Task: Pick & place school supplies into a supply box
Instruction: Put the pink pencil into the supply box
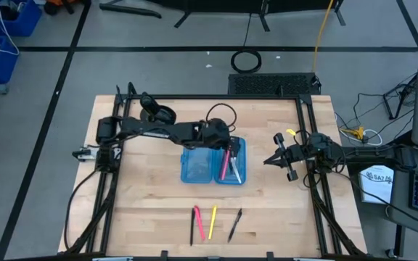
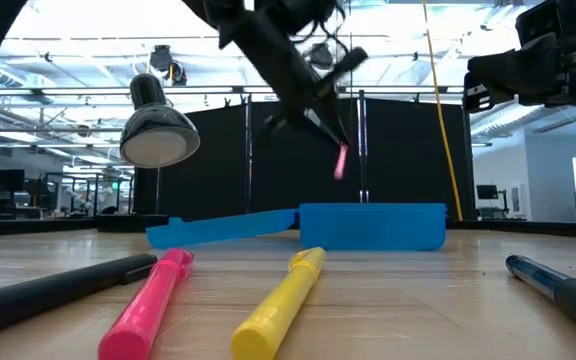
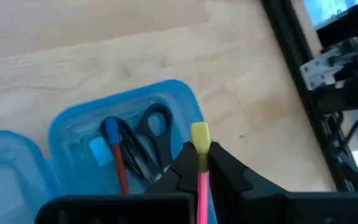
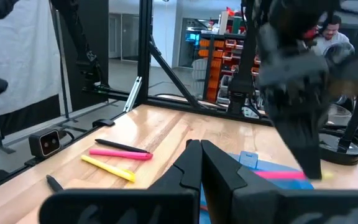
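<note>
Left claw pinching pink pen above blue supply box; right claw pressed together, aside.

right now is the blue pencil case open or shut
Open: the pencil case lies with both halves spread flat, scissors inside one half, and the left pincer holds a pink pen over it.

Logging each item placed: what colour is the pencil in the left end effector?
Pink pencil with a yellow tip, clearest in the left wrist view, held over the blue supply box.
</note>
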